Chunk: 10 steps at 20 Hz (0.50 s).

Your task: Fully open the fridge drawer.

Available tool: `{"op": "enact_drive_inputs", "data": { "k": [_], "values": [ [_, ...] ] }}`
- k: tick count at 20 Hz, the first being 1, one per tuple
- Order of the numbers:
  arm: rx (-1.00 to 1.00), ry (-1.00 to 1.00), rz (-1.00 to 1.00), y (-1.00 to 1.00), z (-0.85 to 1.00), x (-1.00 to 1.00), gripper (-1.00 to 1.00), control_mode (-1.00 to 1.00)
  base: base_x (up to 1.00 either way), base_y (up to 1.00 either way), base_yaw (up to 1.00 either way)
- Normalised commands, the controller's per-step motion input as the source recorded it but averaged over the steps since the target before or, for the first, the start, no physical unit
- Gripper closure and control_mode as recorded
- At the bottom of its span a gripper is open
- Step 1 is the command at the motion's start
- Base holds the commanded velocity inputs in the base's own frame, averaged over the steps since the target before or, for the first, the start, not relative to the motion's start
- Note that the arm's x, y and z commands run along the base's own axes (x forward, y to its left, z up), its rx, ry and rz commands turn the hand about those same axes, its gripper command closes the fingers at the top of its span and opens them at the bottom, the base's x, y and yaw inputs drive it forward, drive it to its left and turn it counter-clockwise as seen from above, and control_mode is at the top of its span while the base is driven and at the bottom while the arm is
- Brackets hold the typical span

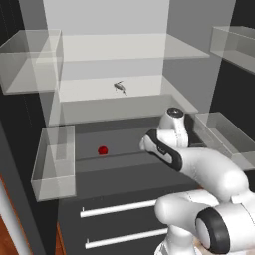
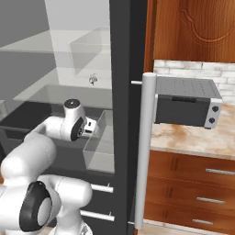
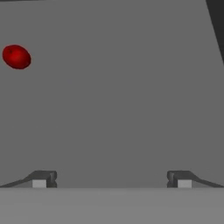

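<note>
Wide dark grey fridge drawer (image 1: 119, 144), red-dotted, low between clear bins

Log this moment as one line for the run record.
stage: approach | gripper: open, holding nothing | fridge drawer: untouched, fingers apart facing it | red dot: off to one side

You see glass fridge shelf (image 1: 144, 82) | small grey object (image 1: 119, 87) lies on it, mid-shelf, too small to identify | right of fridge: marbled counter (image 2: 193, 137) | toaster oven (image 2: 186, 101) sits on it

matt grey fridge drawer (image 3: 122, 96), smooth
</note>
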Motion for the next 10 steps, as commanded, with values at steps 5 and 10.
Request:
{"op": "enact_drive_inputs", "data": {
  "k": [5, 10],
  "values": [
    [0.0, 0.0, -0.01, 0.0, 0.04, -0.3, -1.0, -1.0, 0.0, 0.0, 0.0],
    [-0.01, 0.0, -0.04, 0.0, 0.2, -0.18, -1.0, -1.0, 0.0, 0.0, 0.0]
  ]
}}
